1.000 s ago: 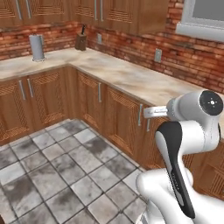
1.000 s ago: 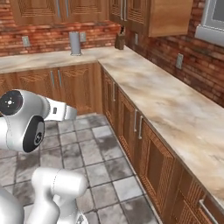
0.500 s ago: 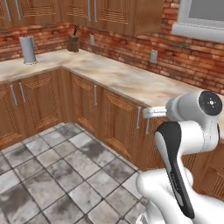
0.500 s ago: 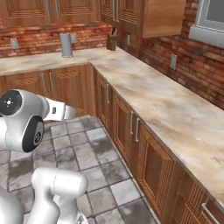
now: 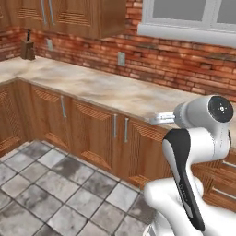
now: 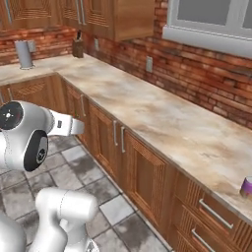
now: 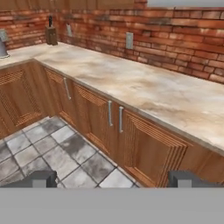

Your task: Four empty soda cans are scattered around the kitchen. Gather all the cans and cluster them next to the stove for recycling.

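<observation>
Shift across every view, not among the things: base turned to the right, knife block (image 5: pixel 28 50) pushed far left, canister (image 6: pixel 22 54) left behind in the corner, window (image 5: pixel 193 14) brought in overhead. Means hunting for cans, none gathered yet by the look of it; sole candidate a small purplish, silver-topped thing (image 6: pixel 246 187) on the desk's near end, too cut off to call a can. Tool (image 7: pixel 113 180) spread to full width, facing cabinet fronts and floor, gripping nothing, touching nothing.
</observation>
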Tool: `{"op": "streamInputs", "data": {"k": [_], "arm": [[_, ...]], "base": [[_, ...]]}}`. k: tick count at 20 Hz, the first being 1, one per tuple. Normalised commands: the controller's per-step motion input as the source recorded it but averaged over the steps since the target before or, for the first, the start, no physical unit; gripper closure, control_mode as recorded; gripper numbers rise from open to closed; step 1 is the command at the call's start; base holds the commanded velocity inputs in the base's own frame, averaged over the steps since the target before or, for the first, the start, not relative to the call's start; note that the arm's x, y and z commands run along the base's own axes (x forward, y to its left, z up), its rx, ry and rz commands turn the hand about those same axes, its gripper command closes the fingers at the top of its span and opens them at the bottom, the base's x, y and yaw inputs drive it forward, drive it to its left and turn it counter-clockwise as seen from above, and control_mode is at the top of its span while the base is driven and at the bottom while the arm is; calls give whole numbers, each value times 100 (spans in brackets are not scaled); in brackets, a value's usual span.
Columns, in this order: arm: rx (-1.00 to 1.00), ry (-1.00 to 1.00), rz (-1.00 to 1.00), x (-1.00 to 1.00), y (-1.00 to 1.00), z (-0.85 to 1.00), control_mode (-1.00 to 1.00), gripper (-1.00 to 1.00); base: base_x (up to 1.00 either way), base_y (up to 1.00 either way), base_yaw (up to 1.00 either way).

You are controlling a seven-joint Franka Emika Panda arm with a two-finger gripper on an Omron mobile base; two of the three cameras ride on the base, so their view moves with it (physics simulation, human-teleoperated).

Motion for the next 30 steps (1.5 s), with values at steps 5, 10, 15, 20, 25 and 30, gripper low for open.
{"op": "streamInputs", "data": {"k": [5,10,15,20,25,30], "arm": [[0,0,0,0,0,0,100,-100],[0,0,0,0,0,0,100,-100],[0,0,0,0,0,0,100,-100],[0,0,0,0,0,0,100,-100],[0,0,0,0,0,0,100,-100],[0,0,0,0,0,0,100,-100]], "base": [[0,-14,-42],[0,-42,-36],[0,-49,-36],[0,-46,-37],[0,-43,-37],[7,-40,-34]]}}
